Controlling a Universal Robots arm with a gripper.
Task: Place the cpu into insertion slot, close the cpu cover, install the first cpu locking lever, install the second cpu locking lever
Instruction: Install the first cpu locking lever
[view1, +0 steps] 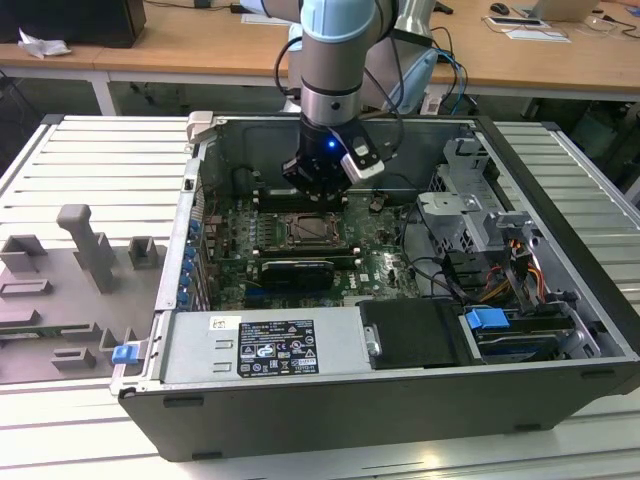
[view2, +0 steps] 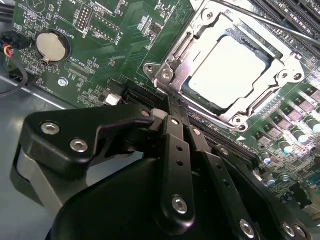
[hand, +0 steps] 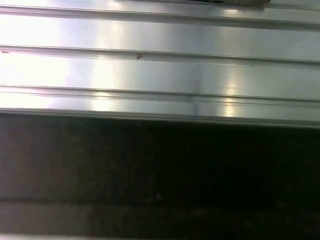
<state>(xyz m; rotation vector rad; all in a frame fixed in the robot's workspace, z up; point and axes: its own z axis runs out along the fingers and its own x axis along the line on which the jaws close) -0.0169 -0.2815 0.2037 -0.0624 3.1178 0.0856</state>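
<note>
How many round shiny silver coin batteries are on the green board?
1: the round silver coin battery sits on the green motherboard; the black gripper may hide others.

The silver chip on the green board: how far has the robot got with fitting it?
The cpu already sits in its socket, and the cpu cover looks folded down around it. The gripper hangs just beside the cover's corner, carrying nothing. One thin locking lever lies along the cover; whether either lever is latched cannot be told.

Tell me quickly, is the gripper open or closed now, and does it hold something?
Gripper: closed, holding nothing, beside the cpu cover, with the cpu under it.
</note>
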